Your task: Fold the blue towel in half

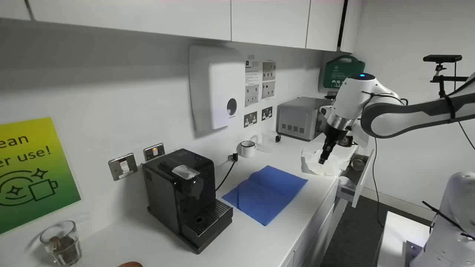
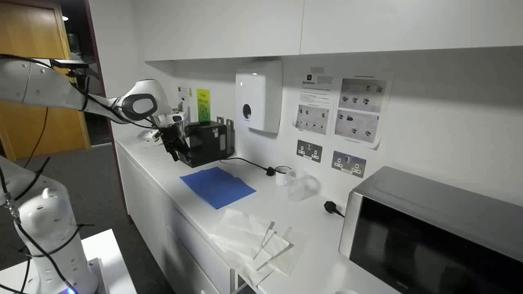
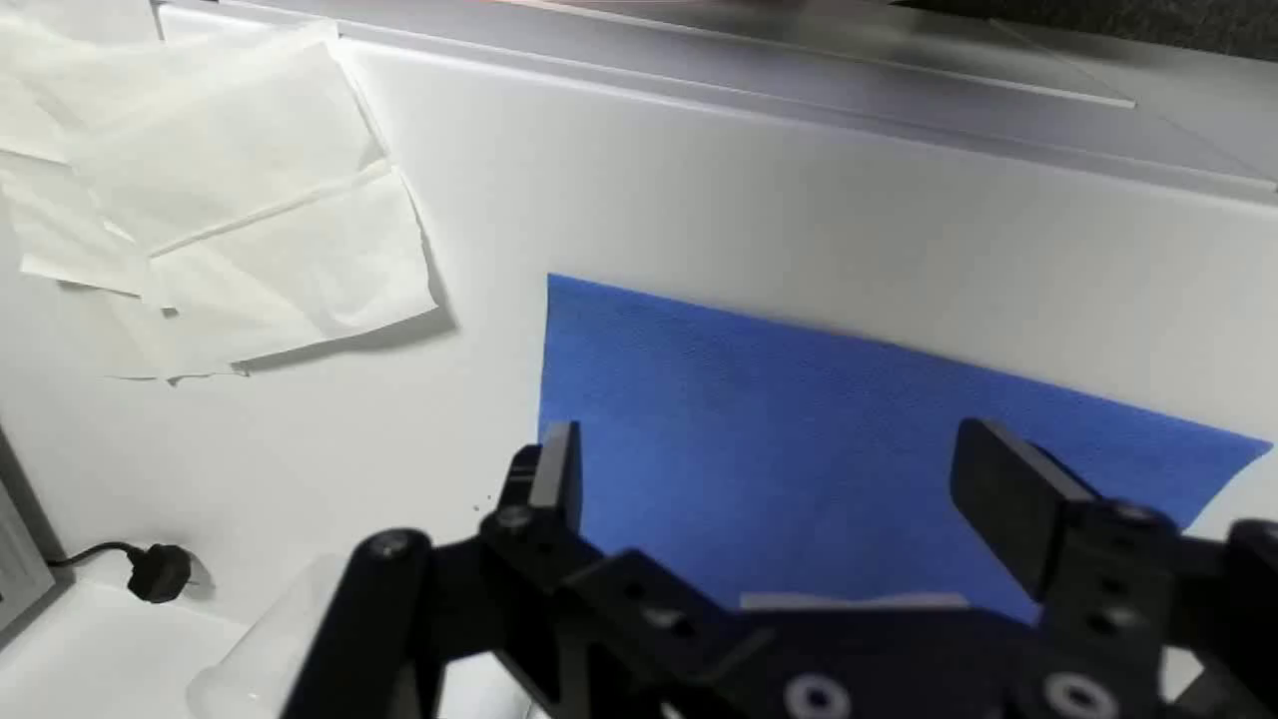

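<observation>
The blue towel [image 1: 271, 193] lies spread on the white counter, beside the black coffee machine [image 1: 185, 200]. A crease runs across it, and its wall-side edge is uneven. It also shows in an exterior view [image 2: 216, 188] and in the wrist view [image 3: 769, 399], where the gripper hides its lower part. My gripper [image 3: 767, 449] is open with its fingers wide apart and nothing between them. In the wrist view the towel lies below the fingers. The gripper also shows in both exterior views [image 1: 322, 161] [image 2: 182, 157], held above the counter, apart from the towel.
Loose white paper sheets [image 2: 249, 237] lie near the towel at the counter's front edge. A white mug [image 1: 248, 149], a clear plastic container [image 2: 297, 188] and a plug [image 2: 270, 171] are along the wall. A microwave [image 2: 425, 228] stands beyond. A drawer [image 1: 365, 178] is open below the counter.
</observation>
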